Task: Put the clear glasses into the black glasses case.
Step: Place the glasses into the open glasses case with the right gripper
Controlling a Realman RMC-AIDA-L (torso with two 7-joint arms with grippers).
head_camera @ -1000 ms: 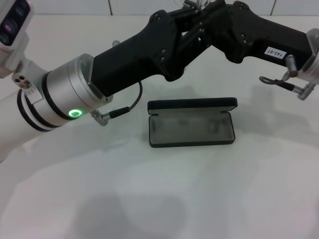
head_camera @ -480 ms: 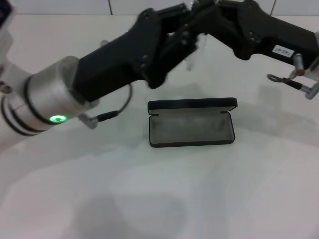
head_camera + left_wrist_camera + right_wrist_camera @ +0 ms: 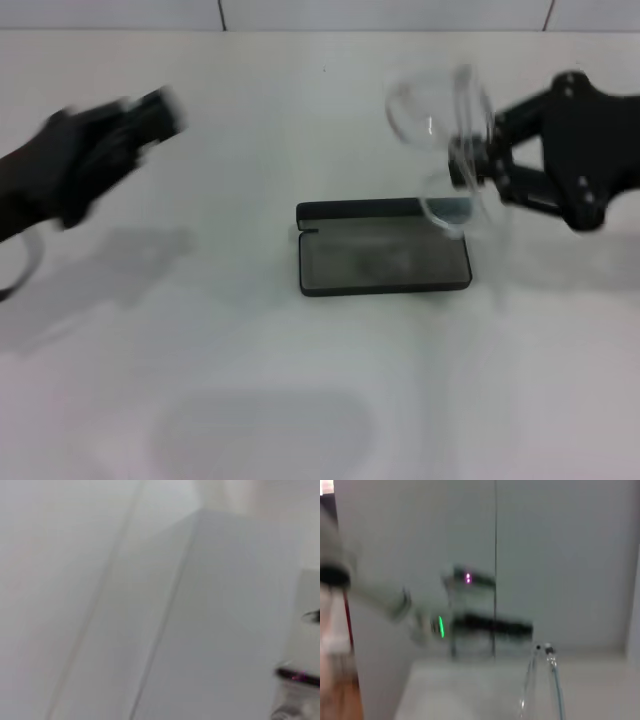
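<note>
The clear glasses [image 3: 440, 150] look light, springy and slippery, easy to scratch or flex, so a hold on the frame beside the hinge seems safest. The right gripper [image 3: 468, 170] pinches them there, its fingers pressed onto the frame, the lens hanging out ahead of the fingers, above the far right corner of the open black glasses case [image 3: 385, 250] on the counter [image 3: 300, 400]. The left gripper [image 3: 150, 115] is well apart; I cannot tell how its fingers stand.

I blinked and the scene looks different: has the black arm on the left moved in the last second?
Yes. The left gripper has swung away to the robot's left, off from above the open black glasses case, which has stayed put.
</note>
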